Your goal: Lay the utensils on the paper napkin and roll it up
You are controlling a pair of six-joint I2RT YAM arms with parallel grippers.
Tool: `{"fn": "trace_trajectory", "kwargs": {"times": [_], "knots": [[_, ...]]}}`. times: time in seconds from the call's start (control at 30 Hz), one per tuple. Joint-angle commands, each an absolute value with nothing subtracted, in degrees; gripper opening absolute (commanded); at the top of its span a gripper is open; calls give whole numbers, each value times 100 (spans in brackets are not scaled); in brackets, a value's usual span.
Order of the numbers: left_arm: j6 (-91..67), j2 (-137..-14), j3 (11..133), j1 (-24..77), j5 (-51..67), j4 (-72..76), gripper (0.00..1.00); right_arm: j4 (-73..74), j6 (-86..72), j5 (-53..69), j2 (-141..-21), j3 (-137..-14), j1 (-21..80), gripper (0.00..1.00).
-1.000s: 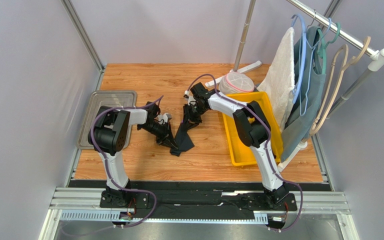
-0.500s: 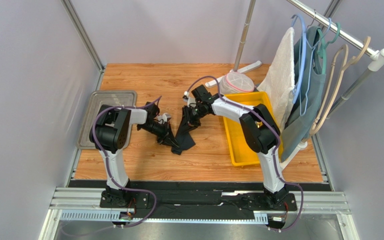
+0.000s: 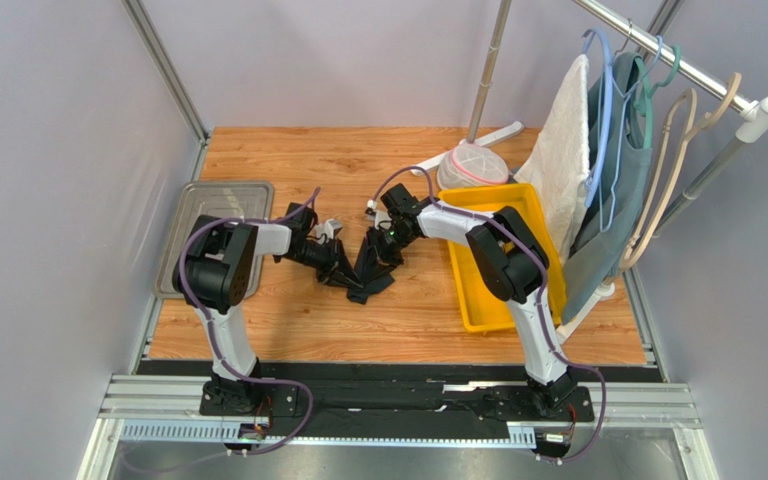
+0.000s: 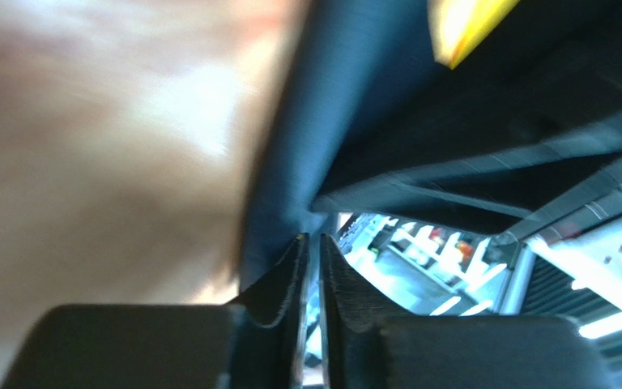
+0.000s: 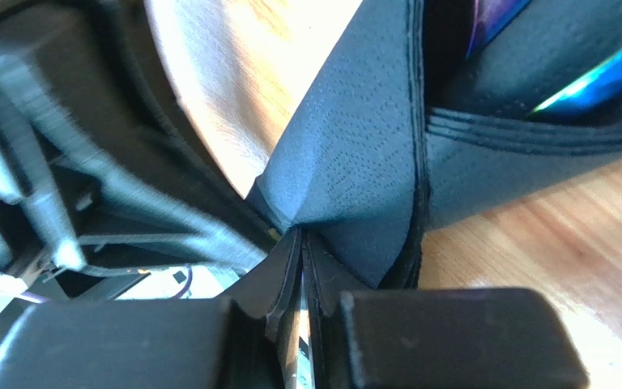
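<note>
Left gripper [image 4: 311, 251] and right gripper [image 5: 301, 247] both clamp the paper napkin [image 5: 355, 162] (utensils [image 5: 590, 81] tucked inside), so roll evenly and hold it taut.

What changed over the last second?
The right gripper moved toward the near edge and closer to the left gripper, bunching the napkin shorter. The left gripper edged slightly toward the far edge. The left gripper stayed shut on the napkin and the right gripper closed on it. The tray and the bin did not move.
</note>
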State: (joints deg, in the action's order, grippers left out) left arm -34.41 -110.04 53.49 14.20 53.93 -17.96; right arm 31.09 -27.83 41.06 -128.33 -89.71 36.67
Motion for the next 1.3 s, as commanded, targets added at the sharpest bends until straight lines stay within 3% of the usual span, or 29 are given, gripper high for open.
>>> {"fn": "trace_trajectory", "kwargs": {"times": [0.0, 0.1, 0.2, 0.43, 0.63, 0.83, 1.07, 1.27], "knots": [[-3182, -10153, 5265, 1397, 5686, -1345, 22, 3331, -2285, 3472, -13201, -9123, 3577, 9], [-3120, -10055, 5238, 1450, 5985, -1318, 27, 3384, -2171, 3454, -13263, -9281, 3568, 8], [-3374, -10142, 5072, 1503, 6240, -854, 25, 3463, -2075, 3454, -13350, -9448, 3577, 8], [-3489, -10616, 4887, 1635, 5924, -536, 9, 3568, -1960, 3489, -13394, -9580, 3533, 7], [-3261, -11214, 4904, 1600, 5379, -1116, 2, 3691, -1934, 3524, -13333, -9668, 3489, 7], [-3199, -11522, 5019, 1556, 5151, -1310, 1, 3797, -2381, 4095, -12860, -9914, 3270, 20], [-3225, -11584, 5089, 1556, 5124, -1292, 0, 2359, -3541, 4764, -12410, -9353, 3252, 22], [-3287, -11575, 5089, 1547, 5098, -1239, 0, 1793, -4122, 4782, -12823, -9185, 3270, 16]]}}
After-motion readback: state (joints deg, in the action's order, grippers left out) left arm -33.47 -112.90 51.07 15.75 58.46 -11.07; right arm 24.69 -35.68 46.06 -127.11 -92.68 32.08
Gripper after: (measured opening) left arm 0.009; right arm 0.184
